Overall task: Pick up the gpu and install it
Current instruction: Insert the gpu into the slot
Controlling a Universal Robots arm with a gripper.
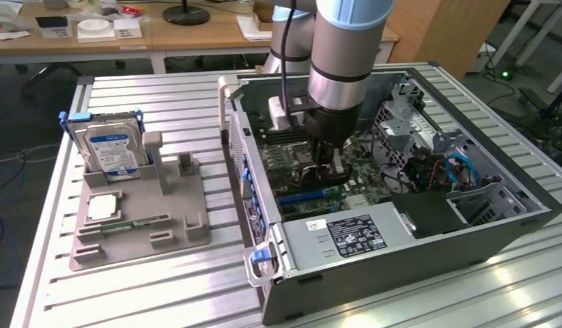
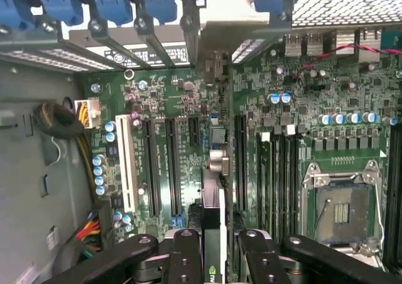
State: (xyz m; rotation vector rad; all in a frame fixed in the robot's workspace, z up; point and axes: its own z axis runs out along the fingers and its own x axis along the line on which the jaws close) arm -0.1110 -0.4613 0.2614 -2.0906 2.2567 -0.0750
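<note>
Held on edge between the fingers (image 2: 185,256) of my gripper (image 2: 218,249) is the gpu (image 2: 213,212), a thin card with a black side. It hangs just above the motherboard (image 2: 182,95), in line with the long black expansion slots (image 2: 151,164). In the exterior view the gripper (image 1: 324,171) reaches down into the open computer case (image 1: 499,225), with the dark gpu (image 1: 313,182) under it close to the green board. The jaws are shut on the card.
The empty CPU socket (image 2: 342,212) and the RAM slots (image 2: 276,177) lie beside the card. Blue slot latches (image 2: 113,1) line the case's rear wall. The power supply (image 1: 349,236) fills the case's near end. A grey fixture (image 1: 139,225) holds a hard drive (image 1: 112,152) and a RAM strip (image 1: 125,224).
</note>
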